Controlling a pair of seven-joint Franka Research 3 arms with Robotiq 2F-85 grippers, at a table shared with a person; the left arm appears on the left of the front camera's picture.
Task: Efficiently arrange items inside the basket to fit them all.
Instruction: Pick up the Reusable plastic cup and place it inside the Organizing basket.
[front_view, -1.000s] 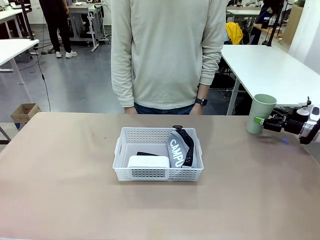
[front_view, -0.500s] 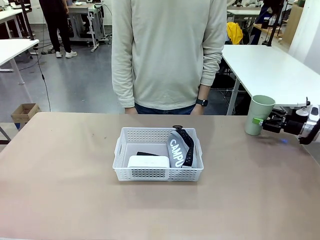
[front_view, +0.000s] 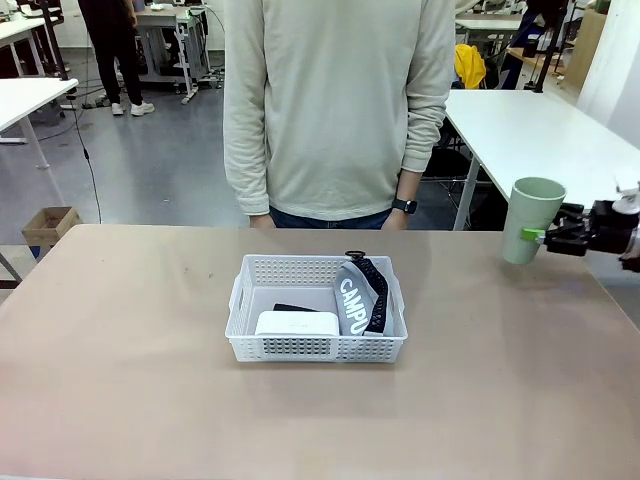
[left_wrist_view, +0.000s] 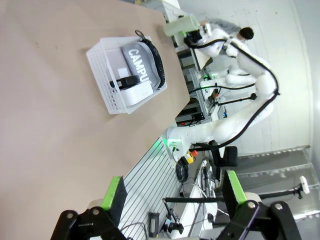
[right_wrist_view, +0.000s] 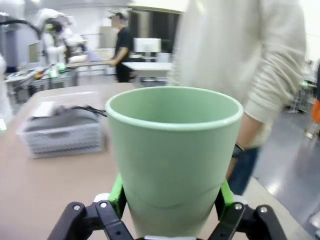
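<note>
The white basket (front_view: 316, 345) sits mid-table. Inside it a grey CAMPUS pouch (front_view: 358, 295) leans at the right, a white device (front_view: 297, 323) lies at the front left and a small black tool (front_view: 293, 308) lies behind the device. At the far right my right gripper (front_view: 545, 238) is shut on the pale green cup (front_view: 533, 218), held upright and seemingly just off the table. The right wrist view has the cup (right_wrist_view: 172, 155) clamped between the green pads (right_wrist_view: 116, 192), with the basket (right_wrist_view: 62, 135) beyond. My left gripper (left_wrist_view: 175, 197) is open and empty, held high, off to the side of the basket (left_wrist_view: 100, 60).
A person in a pale sweater (front_view: 335, 110) stands at the table's far edge behind the basket, arms down. The brown tabletop (front_view: 120, 380) is bare around the basket. Another white table (front_view: 540, 130) stands behind at the right.
My right gripper has carried the cup a little up and to the right. The basket, its contents and the person have not moved.
</note>
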